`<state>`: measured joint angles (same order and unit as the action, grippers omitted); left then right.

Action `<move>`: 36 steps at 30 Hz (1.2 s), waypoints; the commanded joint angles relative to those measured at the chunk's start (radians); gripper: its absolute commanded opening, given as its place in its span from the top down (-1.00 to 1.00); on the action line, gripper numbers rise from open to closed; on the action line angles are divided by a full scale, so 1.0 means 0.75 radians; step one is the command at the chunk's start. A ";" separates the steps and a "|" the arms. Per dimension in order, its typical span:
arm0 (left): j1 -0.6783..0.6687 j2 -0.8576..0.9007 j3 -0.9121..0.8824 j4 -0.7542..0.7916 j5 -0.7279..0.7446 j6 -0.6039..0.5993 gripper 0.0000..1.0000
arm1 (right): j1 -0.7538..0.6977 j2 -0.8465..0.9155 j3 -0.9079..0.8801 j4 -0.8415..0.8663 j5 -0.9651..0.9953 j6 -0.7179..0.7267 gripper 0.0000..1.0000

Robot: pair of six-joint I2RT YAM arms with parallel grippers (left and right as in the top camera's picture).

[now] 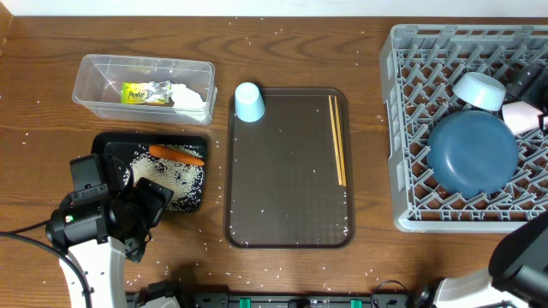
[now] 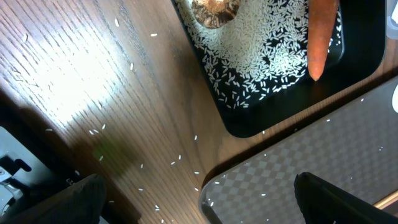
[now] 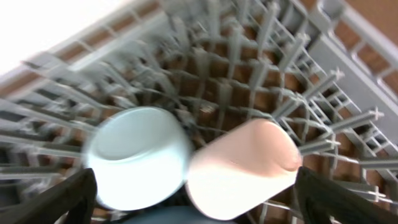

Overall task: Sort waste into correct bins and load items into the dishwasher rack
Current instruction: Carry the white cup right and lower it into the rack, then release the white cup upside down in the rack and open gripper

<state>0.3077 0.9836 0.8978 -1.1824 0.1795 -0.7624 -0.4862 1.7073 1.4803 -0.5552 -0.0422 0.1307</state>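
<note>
The grey dishwasher rack [image 1: 411, 128] holds the blue plate [image 1: 473, 154], the white bowl [image 1: 479, 90] and the pale pink cup [image 1: 518, 115]. My right gripper [image 3: 199, 211] hangs open over the rack, its fingers wide on either side of the bowl [image 3: 137, 155] and cup [image 3: 242, 168]. The light blue cup [image 1: 248, 101] and chopsticks [image 1: 337, 141] rest on the brown tray [image 1: 287, 197]. The black tray [image 1: 193, 201] holds rice [image 2: 261, 56], a carrot [image 2: 323, 37] and a brown lump [image 2: 214, 9]. My left gripper [image 2: 199, 205] stands open and empty beside that tray's near corner.
The clear tub [image 1: 94, 73] at the back left holds a yellow-green wrapper [image 1: 141, 92] and a white napkin [image 1: 190, 96]. Loose rice grains lie scattered over the wooden table [image 1: 282, 47]. The left arm's base [image 1: 86, 231] stands at the front left.
</note>
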 commanded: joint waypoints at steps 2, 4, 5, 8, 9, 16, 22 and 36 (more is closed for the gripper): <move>0.007 -0.006 0.005 -0.009 -0.017 0.008 -0.96 | 0.065 -0.069 0.016 0.001 0.191 0.035 -0.99; 0.007 -0.006 0.005 -0.009 -0.017 0.008 -0.96 | 0.061 -0.058 0.016 -0.014 0.318 0.034 -0.86; 0.007 -0.006 0.005 -0.009 -0.017 0.008 -0.96 | 0.051 -0.051 0.016 -0.019 0.351 0.032 -0.73; 0.007 -0.006 0.005 -0.009 -0.017 0.008 -0.96 | -0.004 -0.027 0.016 -0.046 0.333 0.015 -0.33; 0.007 -0.006 0.005 -0.009 -0.017 0.008 -0.96 | -0.026 -0.021 0.016 -0.052 0.287 0.017 -0.30; 0.007 -0.006 0.005 -0.009 -0.017 0.008 -0.96 | -0.153 0.036 0.016 -0.057 0.041 0.074 -0.69; 0.007 -0.006 0.005 -0.009 -0.017 0.008 -0.96 | -0.171 0.172 0.016 -0.071 0.039 0.074 -0.92; 0.007 -0.006 0.005 -0.009 -0.017 0.008 -0.96 | -0.173 0.296 0.016 -0.009 -0.068 0.095 -0.90</move>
<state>0.3077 0.9836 0.8978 -1.1828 0.1795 -0.7624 -0.6094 1.9209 1.4818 -0.5709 -0.0681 0.1921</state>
